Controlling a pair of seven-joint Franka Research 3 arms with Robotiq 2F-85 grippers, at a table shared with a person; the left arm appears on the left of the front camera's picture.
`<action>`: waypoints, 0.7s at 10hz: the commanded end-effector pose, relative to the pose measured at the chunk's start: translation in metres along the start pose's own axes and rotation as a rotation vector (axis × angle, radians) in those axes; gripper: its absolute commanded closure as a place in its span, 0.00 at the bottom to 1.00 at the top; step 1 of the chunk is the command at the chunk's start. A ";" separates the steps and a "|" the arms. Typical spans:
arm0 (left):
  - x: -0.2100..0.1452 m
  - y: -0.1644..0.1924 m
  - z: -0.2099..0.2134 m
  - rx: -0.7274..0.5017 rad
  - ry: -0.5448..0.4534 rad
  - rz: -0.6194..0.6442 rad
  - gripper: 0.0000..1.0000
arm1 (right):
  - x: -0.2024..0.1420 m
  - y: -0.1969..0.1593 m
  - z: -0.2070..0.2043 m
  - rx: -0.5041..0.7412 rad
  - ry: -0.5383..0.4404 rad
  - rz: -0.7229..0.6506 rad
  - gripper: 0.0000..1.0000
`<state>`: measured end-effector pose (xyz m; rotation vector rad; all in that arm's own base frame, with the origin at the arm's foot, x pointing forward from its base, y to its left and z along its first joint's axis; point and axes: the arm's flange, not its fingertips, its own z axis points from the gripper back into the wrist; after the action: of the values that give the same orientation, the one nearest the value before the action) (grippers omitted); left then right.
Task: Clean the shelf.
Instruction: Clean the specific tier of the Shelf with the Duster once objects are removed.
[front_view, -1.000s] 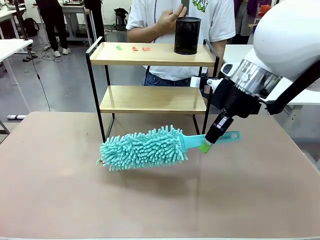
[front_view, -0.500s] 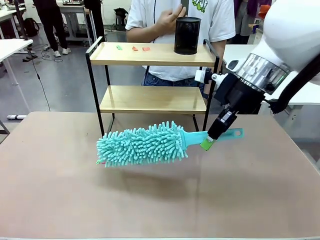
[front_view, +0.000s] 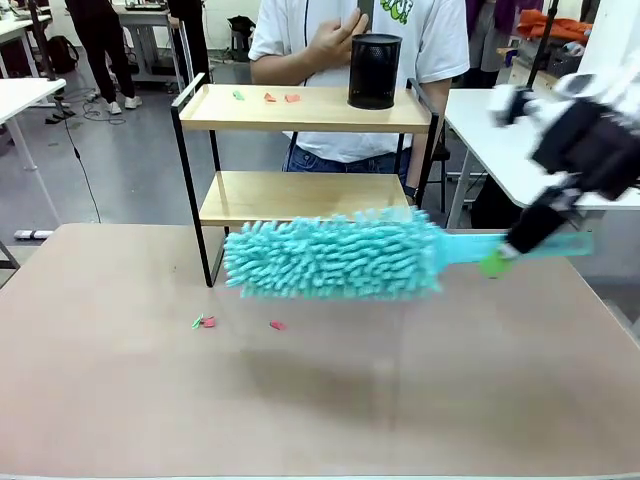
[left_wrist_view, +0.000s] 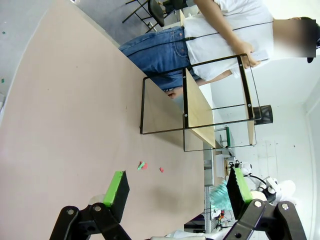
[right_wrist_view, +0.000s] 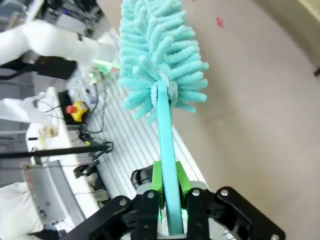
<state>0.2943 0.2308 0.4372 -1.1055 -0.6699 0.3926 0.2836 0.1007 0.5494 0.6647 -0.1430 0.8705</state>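
Tabletop (front_view: 100, 400) in pale brown is spread across the front view, and at its far side the shelf (front_view: 300, 108) is stood, with 2 light wooden boards carried in a thin black frame. Behind the shelf a person (front_view: 430, 40) in a white T-shirt and blue jeans is seen. A turquoise duster (front_view: 330, 258) is held roughly level above the table, just in front of the lower board, its fluffy head blurred and its flat handle run out to the right. That handle is clamped between the green pads of the right gripper (front_view: 500, 262), whose jaws are closed tight on it. In the right wrist view the handle is seen rising straight from the pinched fingers to the head. The left gripper (left_wrist_view: 177, 186) is shown in its own wrist view with the jaws spread fully wide and nothing between them, well apart from the shelf. A black mesh cup (front_view: 375, 72) is set upright toward the right end of the top board, and 1 hand (front_view: 330, 40) of the person is raised just beside it. Toward the left end of that board 3 coloured scraps (front_view: 270, 97) are laid, 1 green and 2 red. On the table near the front left leg 3 loose bits (front_view: 207, 321) are scattered.
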 end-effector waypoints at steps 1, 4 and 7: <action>-0.001 0.001 -0.001 -0.019 -0.007 -0.025 0.00 | -0.064 -0.006 0.058 0.102 -0.079 -0.025 1.00; -0.001 0.001 -0.001 -0.019 -0.007 -0.025 0.00 | -0.156 -0.029 0.122 0.165 -0.455 -0.385 1.00; -0.001 0.001 -0.001 -0.019 -0.007 -0.025 0.00 | -0.201 -0.078 0.121 0.268 -0.842 -0.703 1.00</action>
<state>0.2941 0.2309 0.4371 -1.1050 -0.6697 0.3933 0.2140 -0.1565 0.5409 1.1000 -0.3702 0.0729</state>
